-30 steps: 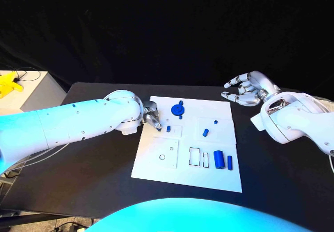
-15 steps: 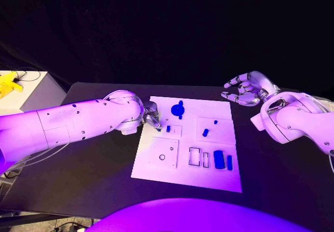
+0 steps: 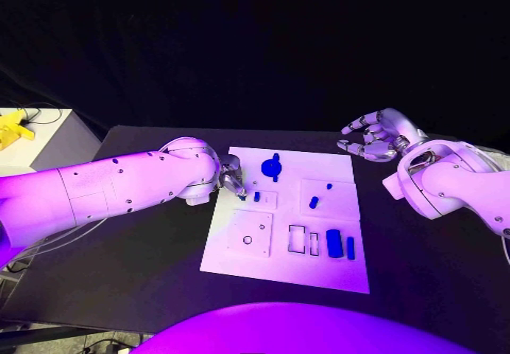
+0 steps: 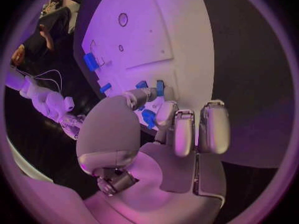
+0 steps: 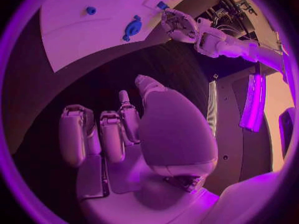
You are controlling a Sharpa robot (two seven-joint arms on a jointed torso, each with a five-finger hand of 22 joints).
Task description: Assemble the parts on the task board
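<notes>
The white task board [image 3: 239, 254] lies in the middle of the black table. My left hand [image 3: 232, 181] is over its left edge. Thumb and a fingertip [image 4: 167, 95] pinch a small blue part [image 3: 256, 196] that stands at a small square recess. Just right of the hand lies a round blue part [image 3: 271, 168], which the right wrist view also shows [image 5: 132, 27]. A short blue peg [image 3: 314, 201] and a tiny blue stud [image 3: 329, 186] stand further right. A blue cylinder [image 3: 334, 243] and a thin blue bar [image 3: 350, 248] lie near the board's right front. My right hand [image 3: 372, 137] hovers beyond the board's far right corner, fingers apart, holding nothing.
A pale cabinet [image 3: 48, 140] with a yellow object [image 3: 13, 125] on it stands off the table's left side. Bare black table [image 3: 138, 265] surrounds the board. Two narrow slots [image 3: 303, 240] and a round hole [image 3: 247, 240] sit in the board's front half.
</notes>
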